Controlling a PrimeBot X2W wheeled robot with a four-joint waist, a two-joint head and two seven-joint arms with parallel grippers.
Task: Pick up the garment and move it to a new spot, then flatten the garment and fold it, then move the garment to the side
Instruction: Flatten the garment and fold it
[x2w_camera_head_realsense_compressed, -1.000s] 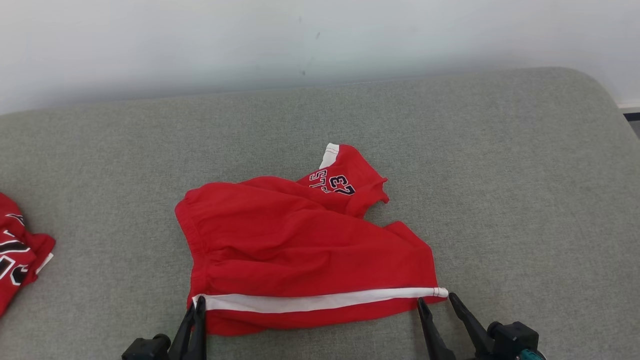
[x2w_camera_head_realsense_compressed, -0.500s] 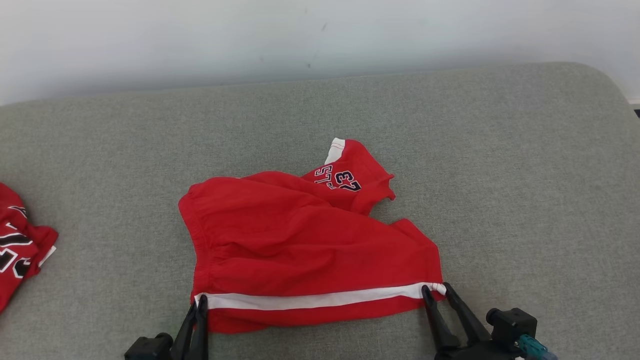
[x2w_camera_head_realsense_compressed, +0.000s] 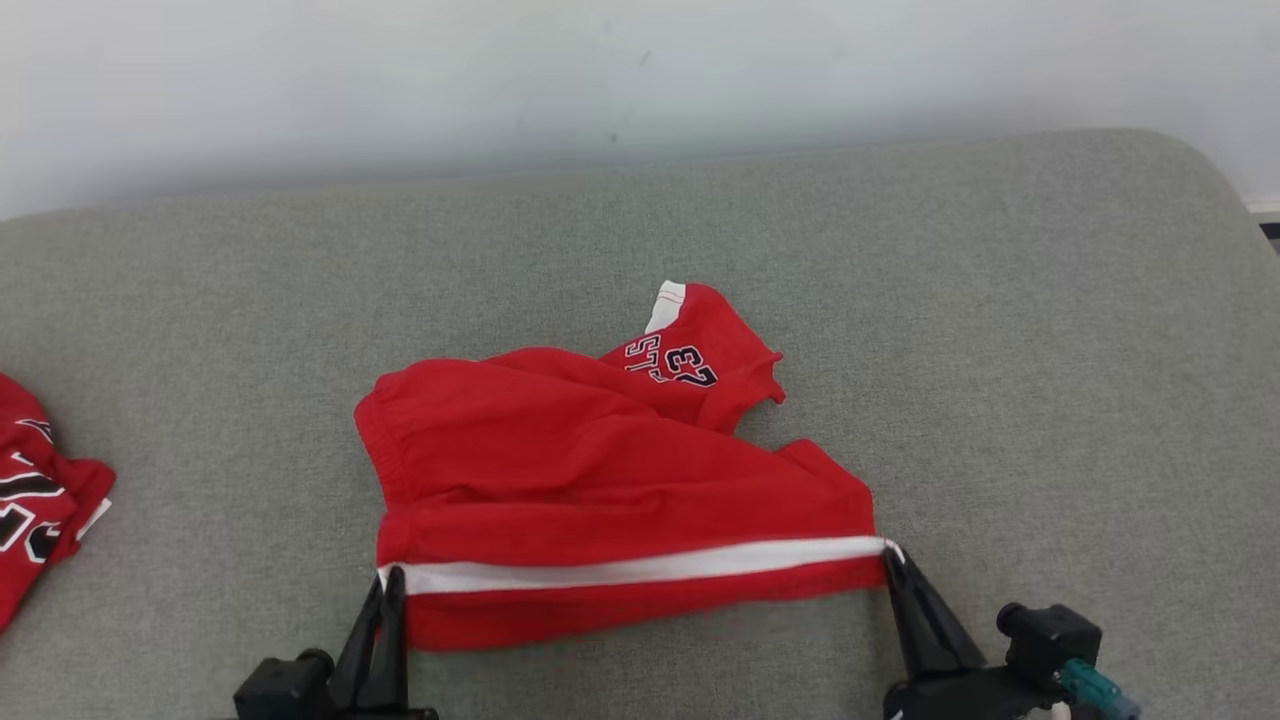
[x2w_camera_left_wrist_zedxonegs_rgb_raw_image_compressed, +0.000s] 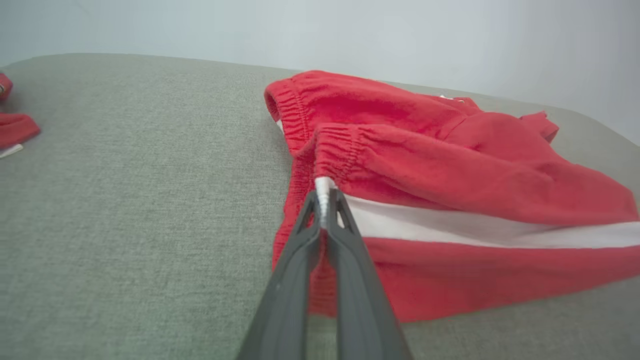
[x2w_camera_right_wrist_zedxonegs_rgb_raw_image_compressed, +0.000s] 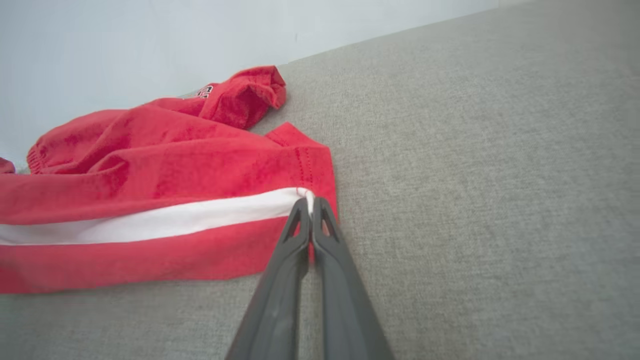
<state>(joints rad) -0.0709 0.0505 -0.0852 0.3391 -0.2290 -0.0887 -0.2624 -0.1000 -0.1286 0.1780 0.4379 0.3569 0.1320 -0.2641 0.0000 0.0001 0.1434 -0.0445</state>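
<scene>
Head view, from the left: a second red garment (x2w_camera_head_realsense_compressed: 40, 500) with black-and-white lettering lies bunched at the left edge of the grey padded surface (x2w_camera_head_realsense_compressed: 1050, 330). This is a coarse woven cloth top with a rounded far-right corner; whether it is a bed or a cushioned bench I cannot tell. Well apart from that garment, the left claw (x2w_camera_head_realsense_compressed: 390, 590) rises from the bottom edge. Its two dark tapered fingers are pressed together on the near-left corner of the red shorts (x2w_camera_head_realsense_compressed: 600, 470).

The left wrist view shows it pinching the end of the white stripe (x2w_camera_left_wrist_zedxonegs_rgb_raw_image_compressed: 475, 227) just below the gathered elastic waistband (x2w_camera_left_wrist_zedxonegs_rgb_raw_image_compressed: 295, 115), whose puckered ribbing curls upward.

The shorts are of soft, fleecy-looking cloth and lie rumpled in the middle of the surface. Their near edge is drawn into a nearly straight line between the two claws, and the stripe runs along it. The far leg is folded over, showing a dark print (x2w_camera_head_realsense_compressed: 675, 365) of numerals and letters beside a white patch.

At the stripe's right end the right claw (x2w_camera_right_wrist_zedxonegs_rgb_raw_image_compressed: 310, 205) is closed tight on the leg-hem corner, with a sliver of white cloth between its tips. Behind it all stands a pale matte wall (x2w_camera_head_realsense_compressed: 600, 70).
</scene>
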